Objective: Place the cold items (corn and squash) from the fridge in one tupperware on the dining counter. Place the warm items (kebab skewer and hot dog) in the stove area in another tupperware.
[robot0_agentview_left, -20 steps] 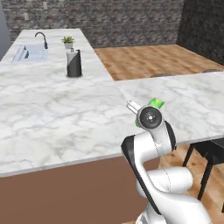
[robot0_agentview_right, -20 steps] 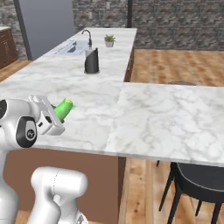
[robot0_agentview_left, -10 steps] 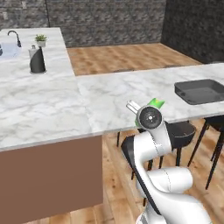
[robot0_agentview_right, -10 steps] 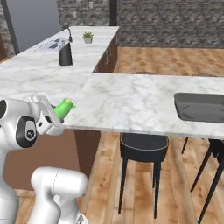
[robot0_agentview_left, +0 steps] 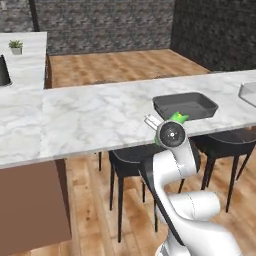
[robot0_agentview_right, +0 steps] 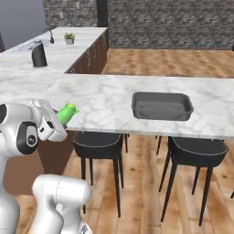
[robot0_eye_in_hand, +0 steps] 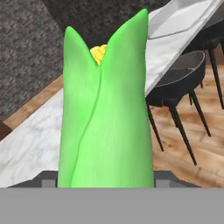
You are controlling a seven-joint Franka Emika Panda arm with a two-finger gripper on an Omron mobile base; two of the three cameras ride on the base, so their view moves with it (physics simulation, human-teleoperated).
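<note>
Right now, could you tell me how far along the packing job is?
Done: the corn is out of the fridge. In hand: the end effector holds it near the dining counter. Left: drop it in the dark tupperware, which looks empty; squash and warm items are still unpacked.

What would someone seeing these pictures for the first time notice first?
Probably the bright green corn, husk parted to show yellow kernels at the tip, held in the end effector in front of the white arm. Next, the dark grey tupperware sitting empty on the dining counter, ahead and to the arm's right. Black stools stand under the counter's edge.
</note>
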